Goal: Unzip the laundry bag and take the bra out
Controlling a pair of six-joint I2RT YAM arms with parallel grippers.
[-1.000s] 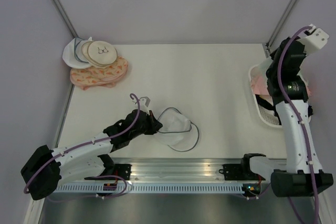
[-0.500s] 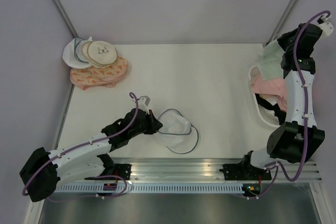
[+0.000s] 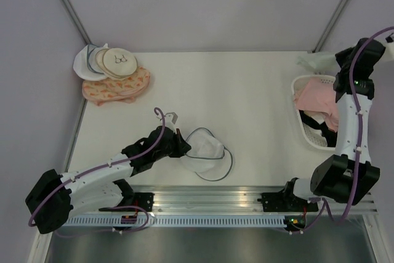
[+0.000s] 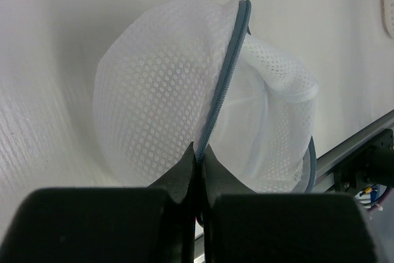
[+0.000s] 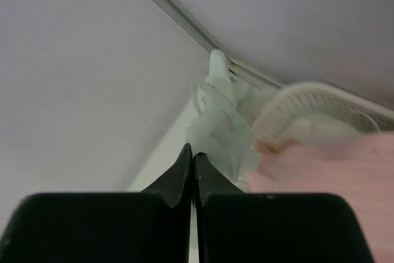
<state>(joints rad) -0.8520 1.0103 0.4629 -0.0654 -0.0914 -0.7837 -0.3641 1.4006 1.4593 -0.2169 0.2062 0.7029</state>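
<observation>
The laundry bag, a white mesh pouch with a grey-blue zipper, lies unzipped near the table's front middle. My left gripper is shut on its zipper rim; in the left wrist view the fingertips pinch the zipper tape and the mesh bag bulges beyond them. The pale mint-green bra hangs bunched at the far right, just behind the white basket. My right gripper is shut on it. In the right wrist view the bra dangles from the closed tips beside the basket rim.
The basket holds a pink garment and a black garment. At the back left lie stacked cream and white discs on a pink patterned round bag. Lilac walls close in behind and at both sides.
My right arm has swung outward to the right and back, carrying the bra from over the basket to its far rim. The left arm and the bag have stayed put.
</observation>
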